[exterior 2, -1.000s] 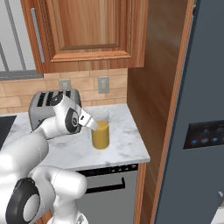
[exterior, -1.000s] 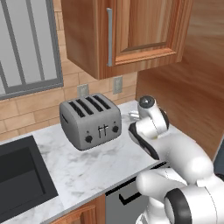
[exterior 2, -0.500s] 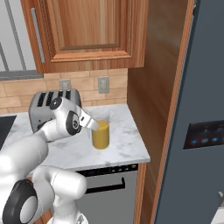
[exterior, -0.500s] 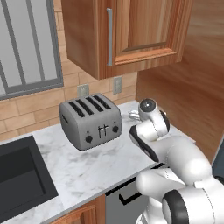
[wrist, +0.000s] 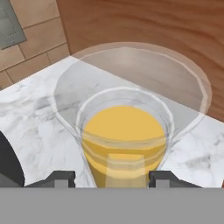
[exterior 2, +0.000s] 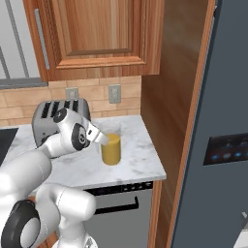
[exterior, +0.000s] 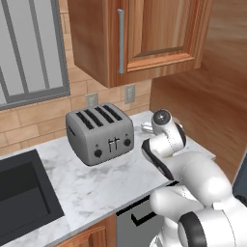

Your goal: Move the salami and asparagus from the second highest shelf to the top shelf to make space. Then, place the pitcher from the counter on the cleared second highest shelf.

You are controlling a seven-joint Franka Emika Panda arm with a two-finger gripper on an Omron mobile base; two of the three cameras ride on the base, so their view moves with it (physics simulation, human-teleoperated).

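Note:
The pitcher (exterior 2: 112, 150), a clear-rimmed vessel filled mustard-yellow, stands upright on the white marble counter (exterior 2: 140, 164) near its right end. My gripper (exterior 2: 103, 140) reaches it from the left at rim height. In the hand view the pitcher (wrist: 124, 135) sits right between the two dark fingertips, and my gripper (wrist: 111, 177) has its jaws open, clear of the vessel's sides. The pitcher's base rests on the marble (wrist: 35, 113). The salami, the asparagus and both shelves are out of view.
A grey toaster (exterior: 99, 132) stands left of the arm, with a dark sink (exterior: 19, 198) further left. A wooden panel (exterior 2: 164, 97) walls the counter's right end, beside the dark grey fridge door (exterior 2: 223, 145). Wooden cabinets (exterior: 140, 34) hang overhead.
The jaws are still open, clear of the pitcher's sides. The hand has settled slightly lower by the pitcher, which stands where it was.

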